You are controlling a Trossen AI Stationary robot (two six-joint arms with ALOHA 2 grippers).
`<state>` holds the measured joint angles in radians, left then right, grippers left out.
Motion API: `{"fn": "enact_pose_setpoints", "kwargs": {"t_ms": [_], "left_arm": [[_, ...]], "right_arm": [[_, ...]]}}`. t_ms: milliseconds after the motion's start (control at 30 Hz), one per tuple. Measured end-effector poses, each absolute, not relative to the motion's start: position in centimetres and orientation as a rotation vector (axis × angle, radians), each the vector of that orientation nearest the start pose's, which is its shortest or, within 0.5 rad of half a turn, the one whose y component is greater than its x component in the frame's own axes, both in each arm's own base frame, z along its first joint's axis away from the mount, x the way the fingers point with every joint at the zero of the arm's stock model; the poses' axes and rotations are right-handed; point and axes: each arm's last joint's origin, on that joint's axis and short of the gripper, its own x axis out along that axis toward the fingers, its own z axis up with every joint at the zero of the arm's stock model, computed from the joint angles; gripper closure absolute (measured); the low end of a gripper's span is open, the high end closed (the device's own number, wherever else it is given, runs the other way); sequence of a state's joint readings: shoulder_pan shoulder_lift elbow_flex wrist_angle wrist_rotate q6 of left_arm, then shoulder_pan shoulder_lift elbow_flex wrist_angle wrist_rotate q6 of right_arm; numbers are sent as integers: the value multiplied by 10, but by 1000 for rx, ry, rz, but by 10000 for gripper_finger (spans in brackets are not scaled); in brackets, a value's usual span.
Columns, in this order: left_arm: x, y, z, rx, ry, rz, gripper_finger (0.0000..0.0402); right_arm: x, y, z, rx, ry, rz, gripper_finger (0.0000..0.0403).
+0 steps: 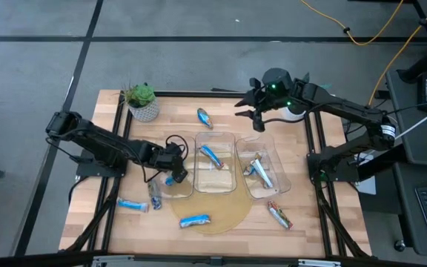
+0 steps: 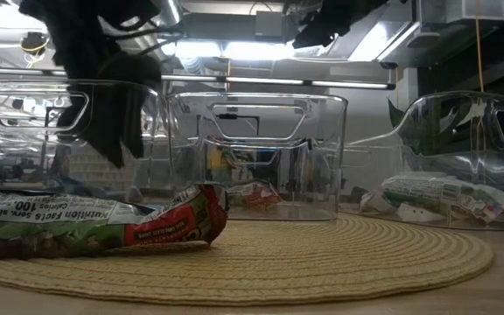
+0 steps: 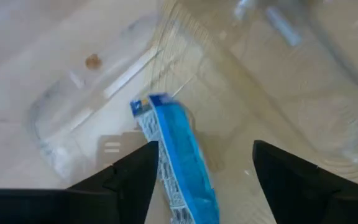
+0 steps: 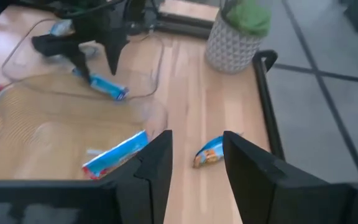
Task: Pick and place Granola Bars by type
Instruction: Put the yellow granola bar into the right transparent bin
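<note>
From above, the left gripper (image 1: 175, 172) hangs over the left clear bin (image 1: 170, 165) with a blue bar (image 1: 178, 178) at its tips, while the right gripper (image 1: 256, 111) hovers over the far edge of the table (image 1: 124, 230), near a loose bar (image 1: 204, 117). More bars lie in the middle bin (image 1: 215, 162) and right bin (image 1: 264, 165), and on the wood near the straw mat (image 1: 221, 216). The low view adds little beyond a red-and-green wrapped bar (image 2: 86, 224) on the mat and dark arm parts against the bins. The left wrist view shows what the overhead cannot: the fingers stand apart, the blue bar (image 3: 178, 155) loose between them, over the bin floor. I judge this a release; the arm should lift straight up so a finger does not drag the bar. The right wrist view shows that gripper (image 4: 197, 163) part open and empty above the loose bar (image 4: 209, 152), and the plant pot (image 4: 238, 38).
</note>
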<state>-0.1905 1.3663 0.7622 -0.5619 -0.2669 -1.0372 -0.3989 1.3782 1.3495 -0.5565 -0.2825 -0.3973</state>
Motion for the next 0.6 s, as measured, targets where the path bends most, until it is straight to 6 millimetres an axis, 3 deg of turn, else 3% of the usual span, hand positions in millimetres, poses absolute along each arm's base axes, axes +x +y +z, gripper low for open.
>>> {"fn": "enact_pose_setpoints", "kwargs": {"t_ms": [400,600], "left_arm": [[257,-37,222,-589,902,533,149],[254,-37,229,-568,945,556,167]], "right_arm": [[289,-117,361,-220,490,-29,259],[299,-122,355,-214,479,-35,259]]}}
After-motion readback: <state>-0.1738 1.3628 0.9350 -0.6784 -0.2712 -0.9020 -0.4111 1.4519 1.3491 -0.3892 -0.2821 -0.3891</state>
